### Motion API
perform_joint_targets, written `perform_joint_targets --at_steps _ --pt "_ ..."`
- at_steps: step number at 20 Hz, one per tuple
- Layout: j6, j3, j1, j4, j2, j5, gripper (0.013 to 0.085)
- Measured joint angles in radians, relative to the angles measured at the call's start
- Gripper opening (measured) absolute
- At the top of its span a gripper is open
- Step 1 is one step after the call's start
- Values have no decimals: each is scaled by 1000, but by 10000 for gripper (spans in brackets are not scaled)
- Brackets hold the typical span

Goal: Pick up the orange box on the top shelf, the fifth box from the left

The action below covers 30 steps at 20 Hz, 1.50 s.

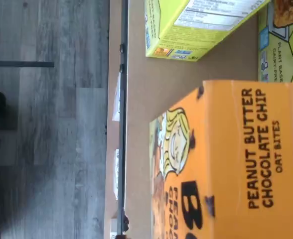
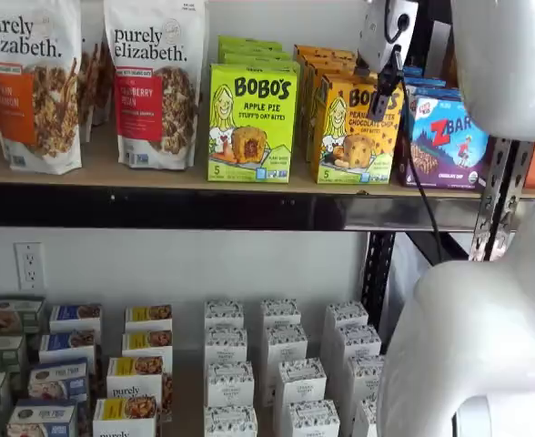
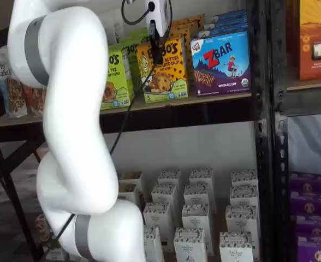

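Grey plank flooring is being caught past the shelf edge in the wrist view, so the camera is being held right over the top shelf (image 2: 158, 173). Facing out at the rail, the orange box (image 2: 357, 127) is being lined up by the gripper (image 3: 156, 52); fingers look side-on, probably spread wide, nothing being gripped.

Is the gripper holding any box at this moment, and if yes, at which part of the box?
Nothing is held. In both shelf views the gripper hangs in front of the orange box, which stands upright on the top shelf; its black fingers are not closed on the box.
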Motion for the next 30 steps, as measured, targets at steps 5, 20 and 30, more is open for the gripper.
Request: perform_joint_targets --at_steps 5,20,30 --pt "-1 2 -1 5 0 -9 850" --pt "-7 -32 -8 3 22 17 650" --pt "-6 -36 -8 2 26 18 570"
